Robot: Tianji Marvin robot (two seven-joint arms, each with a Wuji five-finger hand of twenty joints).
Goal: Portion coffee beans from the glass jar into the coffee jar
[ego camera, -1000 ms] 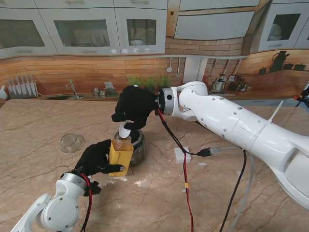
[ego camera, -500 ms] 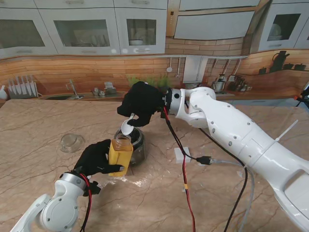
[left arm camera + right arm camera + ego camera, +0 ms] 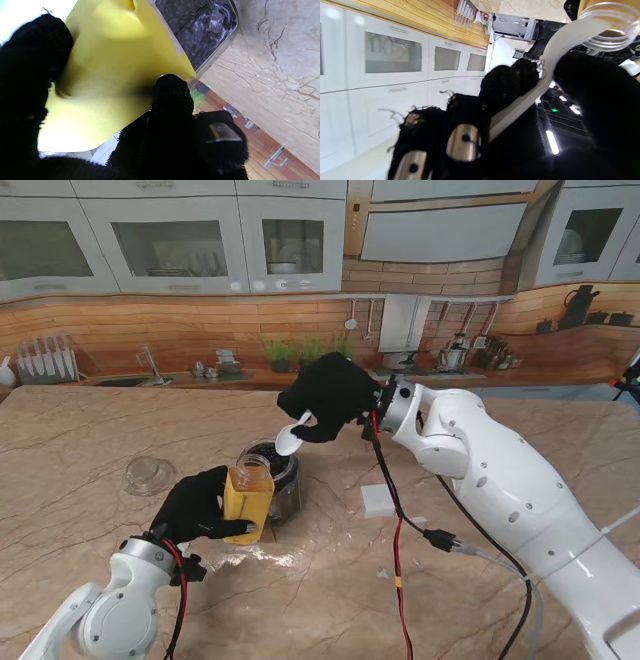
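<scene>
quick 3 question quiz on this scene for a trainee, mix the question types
1. True or false: the left robot hand grips the yellow coffee jar.
2. What does the right robot hand hold? A) white spoon B) lid C) cloth
3. Fill in: the dark beans sit in the ___ jar behind the yellow one.

Key: 1 true. 2 A, the white spoon. 3 glass.

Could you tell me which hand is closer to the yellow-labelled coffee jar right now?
Left. The left hand grips the coffee jar; the right hand holds a white spoon apart from it, above the glass jar.
</scene>
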